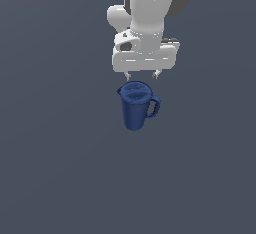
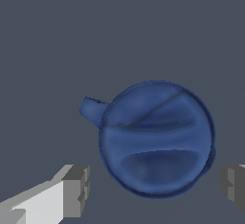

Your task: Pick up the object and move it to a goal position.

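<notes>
Spread fingers (image 2: 72, 192) of gripper (image 1: 143, 73) above unmarked blue pitcher (image 1: 135, 105).

A plain dark grey-blue surface (image 1: 55, 168) is carrying only the dark blue pitcher (image 1: 135, 105), which is standing upright on it with its handle toward the exterior view's right.

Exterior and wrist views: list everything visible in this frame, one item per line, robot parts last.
pitcher: one, dark blue, upright on the surface directly below the gripper, handle toward the exterior view's right; the wrist view looks down onto its closed lid.
surface: one, plain dark grey, fills the background of both views.
arm: one, white with grey joints, comes down from the top of the exterior view.
gripper: one, white body, grey fingertips, open, above the pitcher's rim and not touching it; its fingers flank the pitcher in the wrist view.
</notes>
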